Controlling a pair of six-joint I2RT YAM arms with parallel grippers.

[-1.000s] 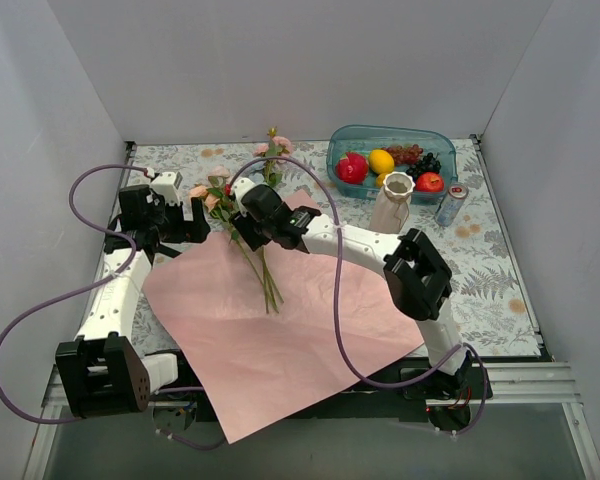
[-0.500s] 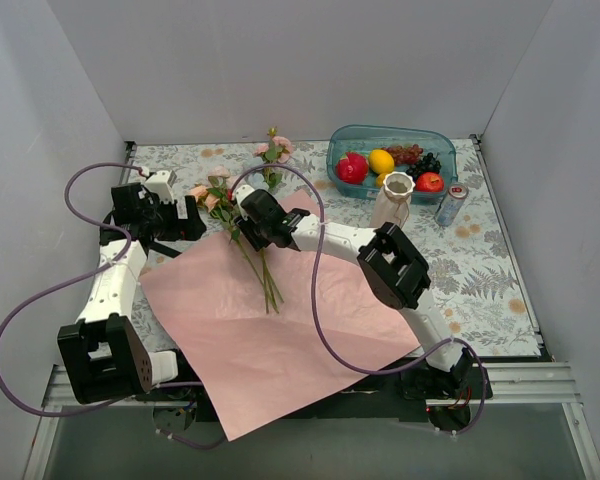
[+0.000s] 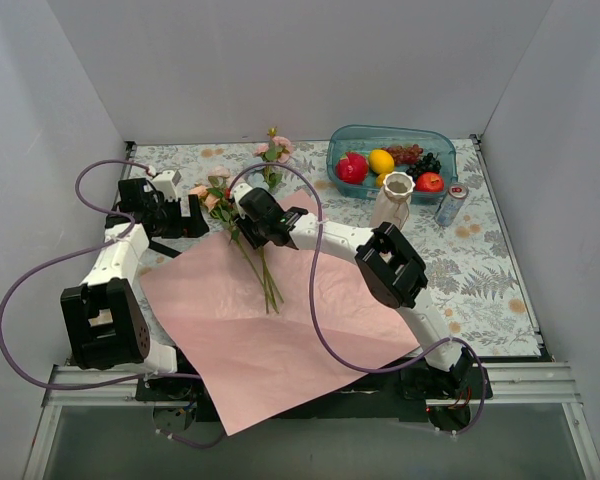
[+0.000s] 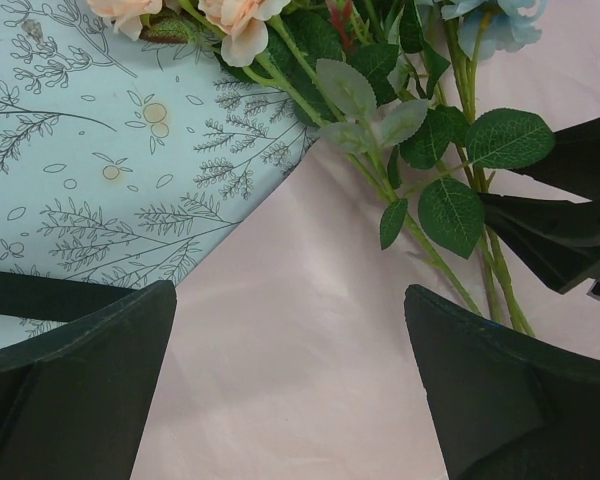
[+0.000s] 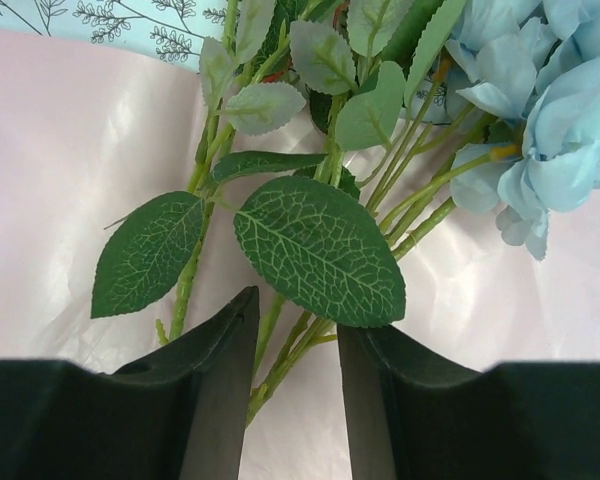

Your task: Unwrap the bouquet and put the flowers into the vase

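One vase (image 3: pixel 392 200), one wrapping sheet (image 3: pixel 280 345), flowers (image 3: pixel 218 200) in perhaps two bunches

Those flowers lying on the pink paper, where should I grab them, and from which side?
Take the flowers at the bare stems below the leaves, where they bunch into one narrow bundle. Come from above with fingers straddling the stems, since they lie flat on the pink paper and the blooms are wide.

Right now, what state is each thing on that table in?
Wrapping paper: unfolded, lying flat.
Flowers: lying loose, most on the paper.
Vase: upright, no flowers in it.
Bowl: holding fruit.
Can: upright.
Left jaws: wide open, holding nothing.
Right jaws: set narrowly around the flower stems; grip unclear.
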